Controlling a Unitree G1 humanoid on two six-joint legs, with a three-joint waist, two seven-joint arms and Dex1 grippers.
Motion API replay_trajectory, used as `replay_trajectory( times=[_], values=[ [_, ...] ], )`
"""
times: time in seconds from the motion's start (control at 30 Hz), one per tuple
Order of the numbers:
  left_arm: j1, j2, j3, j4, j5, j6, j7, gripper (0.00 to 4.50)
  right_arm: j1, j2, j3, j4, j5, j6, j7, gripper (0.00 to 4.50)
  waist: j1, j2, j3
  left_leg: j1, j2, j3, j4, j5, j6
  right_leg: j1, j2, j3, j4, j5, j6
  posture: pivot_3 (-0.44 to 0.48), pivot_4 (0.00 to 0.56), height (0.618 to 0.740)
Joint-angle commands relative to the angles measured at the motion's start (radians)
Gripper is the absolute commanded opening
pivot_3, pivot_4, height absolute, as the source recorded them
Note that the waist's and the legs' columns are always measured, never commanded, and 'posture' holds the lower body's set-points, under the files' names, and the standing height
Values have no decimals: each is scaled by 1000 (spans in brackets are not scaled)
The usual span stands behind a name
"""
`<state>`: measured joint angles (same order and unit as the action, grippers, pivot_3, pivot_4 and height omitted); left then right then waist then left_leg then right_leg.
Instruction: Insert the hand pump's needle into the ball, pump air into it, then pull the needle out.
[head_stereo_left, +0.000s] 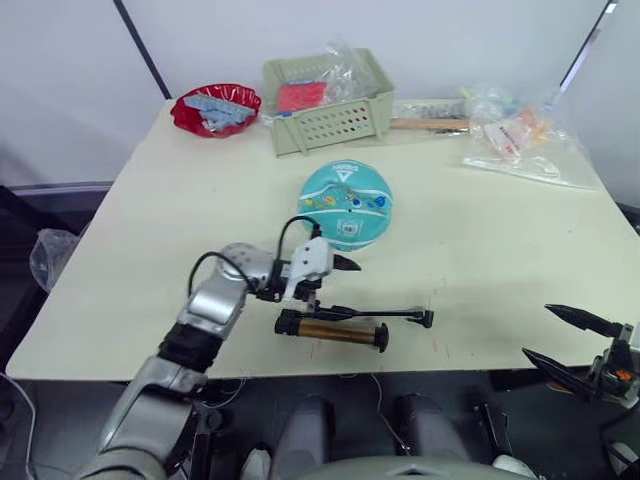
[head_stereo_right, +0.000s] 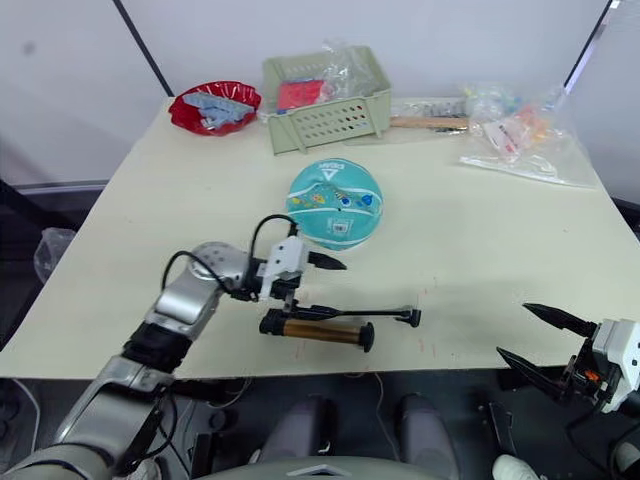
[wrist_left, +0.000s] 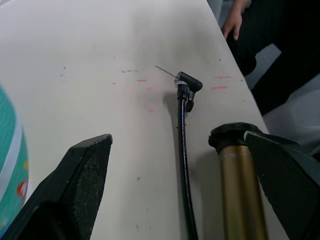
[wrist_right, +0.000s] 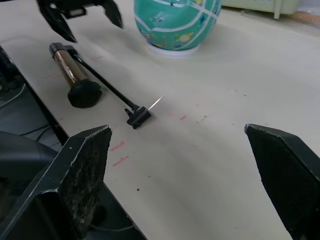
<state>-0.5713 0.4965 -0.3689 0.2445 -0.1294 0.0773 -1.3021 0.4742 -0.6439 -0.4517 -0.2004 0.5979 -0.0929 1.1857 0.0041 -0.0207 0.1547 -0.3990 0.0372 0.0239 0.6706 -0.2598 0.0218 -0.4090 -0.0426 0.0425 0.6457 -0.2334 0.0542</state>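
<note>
Lighting: bright, even, diffuse from overhead. Shadows: soft, short, under the ball (head_stereo_left: 346, 205) and pump (head_stereo_left: 335, 330) beside the left claw (head_stereo_left: 335, 285). Glare: none on desk (head_stereo_left: 500, 260). Focus: near claw fingers (wrist_left: 82, 185) slightly soft.

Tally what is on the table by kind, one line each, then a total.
Balls: 1, the teal ball
Pumps: 1, the hand pump
Baskets: 1, the green basket
Bowls: 1, the red bowl
Plastic bags: 1, the clear bag
Wooden-handled tools: 1
Total: 6
</note>
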Motion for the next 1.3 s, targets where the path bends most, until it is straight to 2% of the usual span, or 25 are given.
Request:
replay_trajectory(
  times=[0.03, 0.13, 0.4, 0.5, 0.83, 0.93, 1.0, 1.07, 1.1, 1.3],
  values=[
    [-59, -41, -74, 66, 102, -45, 21, 4500, 17, 10, -30, -50, 10, -25, -8, 4469, 2, 0, 0, 0, 0, 0, 0, 0, 0, 0, 2, 2, 0, 0, 0, 0, 150, 740],
    [-97, -93, -97, 121, 144, -13, 61, 4500, 22, 17, -32, -52, 8, -32, -12, 4469, 1, 0, 0, -1, 0, -1, 0, 0, 0, 0, 8, 10, 0, 0, 0, 0, 150, 740],
    [-152, -175, -147, 241, 239, -19, 105, 4500, 48, 35, -31, -60, 1, -58, -20, 4469, 6, 0, 0, -1, 0, -2, 0, 0, 0, 0, 9, 11, 0, 0, 0, 0, 150, 740],
    [-186, -213, -170, 307, 295, -33, 165, 4500, 56, 37, -32, -59, 2, -65, -18, 4469, 7, 0, 0, -1, 0, -2, 0, 0, 0, 0, 10, 12, 0, 0, 0, 0, 150, 740],
    [-190, -249, -223, 353, 352, -23, 108, 4500, 58, 41, -22, -47, -6, -85, -14, 4469, 7, 0, 0, -1, 0, -2, 0, 0, 0, 0, 10, 13, 0, 0, 0, 0, 150, 740],
    [-197, -261, -232, 384, 382, -26, 132, 4500, 50, 40, -19, -40, -8, -89, -12, 4469, 7, 0, 0, -1, 0, -2, 0, 0, 0, 0, 10, 13, 0, 0, 0, 0, 150, 740],
    [-203, -271, -233, 399, 390, -22, 142, 3958, 45, 39, -16, -37, -10, -91, -10, 4500, 8, 1, -1, -1, 0, -2, 0, 0, 0, 0, 10, 13, 0, 0, 0, 0, 150, 740],
    [-204, -279, -231, 402, 390, -19, 143, 3063, 40, 38, -14, -34, -11, -91, -10, 4500, 10, 2, -1, 0, 0, -2, 0, 0, 0, 1, 10, 13, 0, 0, 0, 0, 150, 740],
    [-203, -280, -231, 401, 390, -20, 141, 2764, 38, 38, -13, -32, -12, -92, -9, 4500, 10, 2, -1, 0, 0, -2, 1, 0, 0, 2, 10, 13, 0, 0, 0, 0, 150, 740],
    [-162, -286, -227, 335, 360, 0, 101, 106, 20, 40, 1, -16, -25, -98, -6, 4500, 8, 2, -1, 0, 0, -2, 3, 0, 0, 2, 11, 15, 0, 0, 1, 0, 150, 740]
  ],
)
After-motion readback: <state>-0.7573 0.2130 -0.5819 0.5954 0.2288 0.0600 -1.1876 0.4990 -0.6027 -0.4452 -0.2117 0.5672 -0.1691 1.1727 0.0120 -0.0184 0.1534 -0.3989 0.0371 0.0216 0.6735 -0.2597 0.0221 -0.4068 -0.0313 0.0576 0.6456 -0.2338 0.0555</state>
